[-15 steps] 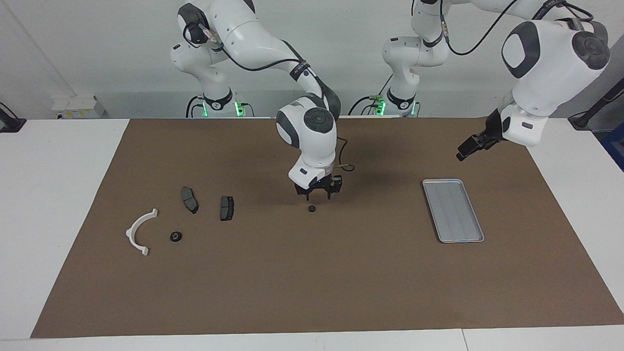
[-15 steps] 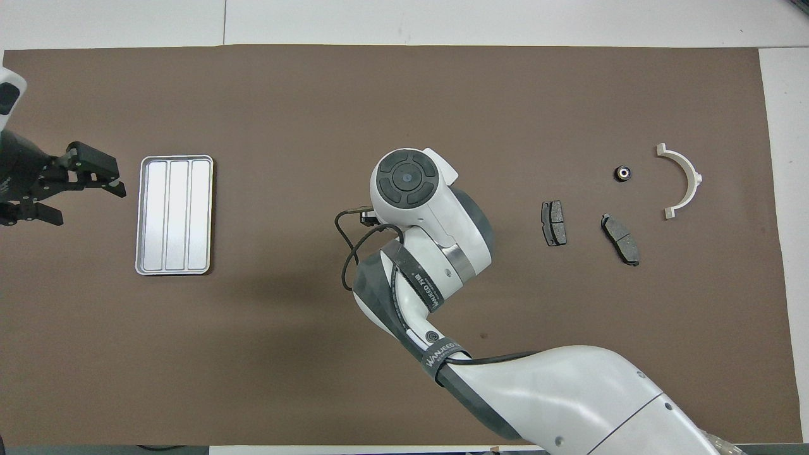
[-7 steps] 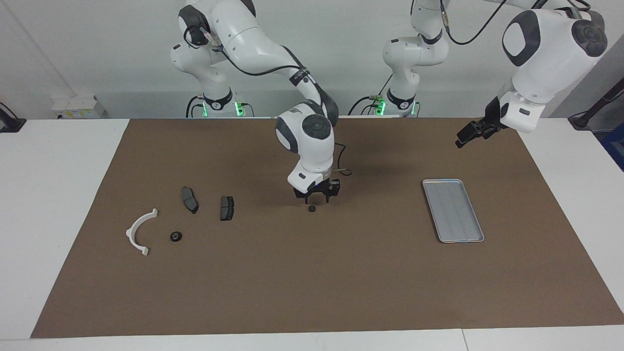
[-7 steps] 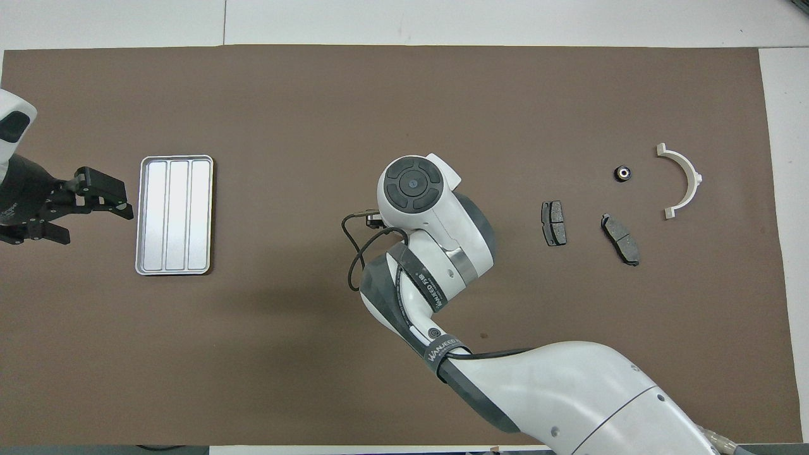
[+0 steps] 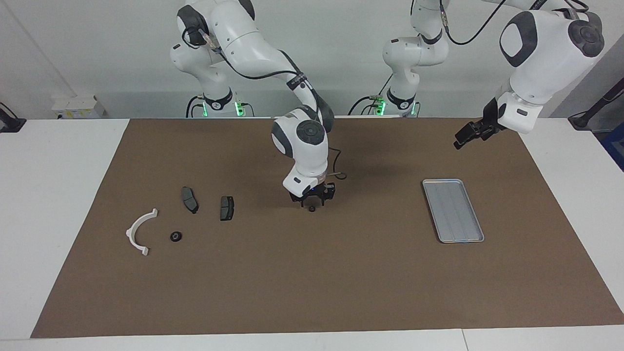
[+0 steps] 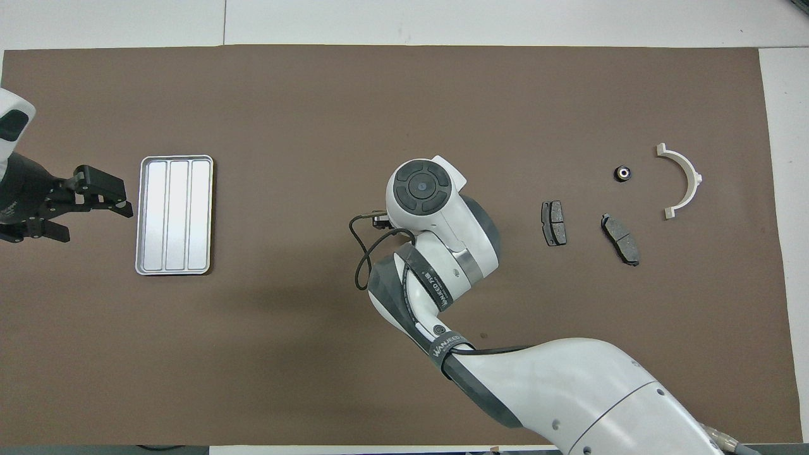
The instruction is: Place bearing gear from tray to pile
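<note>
Robot lab bench, we'd say.
We see two white Franka arms (image 5: 243, 34) bolted at a white table (image 5: 58, 195), brown mat (image 5: 312, 282) on top, plain grey wall (image 5: 97, 48), loose cables (image 5: 468, 34), green base lights (image 5: 204, 109).

brown mat (image 5: 312, 282) over white table (image 5: 53, 195); white box (image 5: 78, 106) at wall.
</note>
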Available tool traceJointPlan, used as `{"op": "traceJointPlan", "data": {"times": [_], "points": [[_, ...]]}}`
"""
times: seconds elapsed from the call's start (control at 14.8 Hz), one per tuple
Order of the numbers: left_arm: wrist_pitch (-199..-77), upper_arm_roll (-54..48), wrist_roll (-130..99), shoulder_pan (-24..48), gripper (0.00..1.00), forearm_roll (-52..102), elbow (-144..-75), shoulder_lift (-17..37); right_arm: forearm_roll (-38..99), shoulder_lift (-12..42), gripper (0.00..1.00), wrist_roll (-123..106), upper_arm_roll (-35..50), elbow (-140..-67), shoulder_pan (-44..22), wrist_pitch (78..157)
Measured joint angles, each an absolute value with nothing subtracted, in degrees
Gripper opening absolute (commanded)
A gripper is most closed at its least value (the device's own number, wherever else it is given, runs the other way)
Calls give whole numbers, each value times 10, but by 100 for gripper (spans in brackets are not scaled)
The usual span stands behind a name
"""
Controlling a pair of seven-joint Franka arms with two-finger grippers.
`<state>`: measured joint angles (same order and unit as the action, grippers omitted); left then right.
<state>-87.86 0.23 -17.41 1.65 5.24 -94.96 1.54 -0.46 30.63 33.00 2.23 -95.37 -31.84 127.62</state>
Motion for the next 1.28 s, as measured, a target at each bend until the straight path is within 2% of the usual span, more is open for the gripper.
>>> {"op": "traceJointPlan", "data": {"times": [0.67, 0.94, 1.08, 1.28], "points": [[-880, 0, -174, 17, 100, 52, -950, 15, -5, 307, 61, 330, 22, -966, -317, 1293], [-880, 0, -174, 17, 100, 52, -950, 15, -5, 307, 25, 330, 22, -969, -316, 1297], [-880, 0, -174, 17, 100, 52, -949, 15, -5, 307, 0, 330, 22, -970, -316, 1297], [-880, 0, -174, 17, 100, 52, -949, 15, -5, 307, 0, 330, 22, -970, -317, 1297]]}}
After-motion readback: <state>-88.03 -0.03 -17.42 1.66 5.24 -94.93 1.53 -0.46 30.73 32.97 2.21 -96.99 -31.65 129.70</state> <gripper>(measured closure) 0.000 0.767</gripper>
